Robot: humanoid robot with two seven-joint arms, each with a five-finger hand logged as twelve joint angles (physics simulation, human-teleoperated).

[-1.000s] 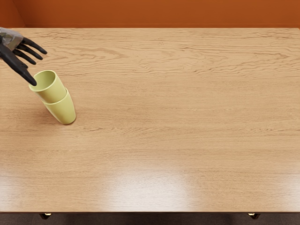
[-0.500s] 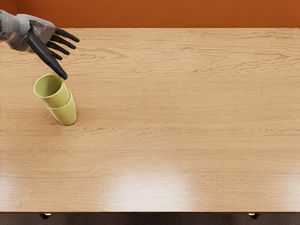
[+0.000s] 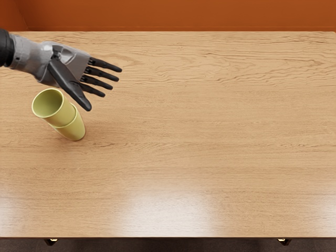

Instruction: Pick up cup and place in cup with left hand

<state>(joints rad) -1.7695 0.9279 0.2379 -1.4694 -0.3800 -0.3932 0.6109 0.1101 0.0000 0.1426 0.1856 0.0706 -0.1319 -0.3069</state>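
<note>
From my remote post, I'm seeing my left hand (image 3: 72, 63) reaching in from the left edge and hovering at the upper left of the frame, its fingers spreading apart and gripping nothing. Just below it, the upper yellow-green cup (image 3: 64, 114) is sitting inside the lower cup (image 3: 76, 130), which is standing on the wooden table (image 3: 210, 136). The upper cup's mouth is facing up. The hand seems to be clearing the rim, though I can't be sure from this angle.
</note>
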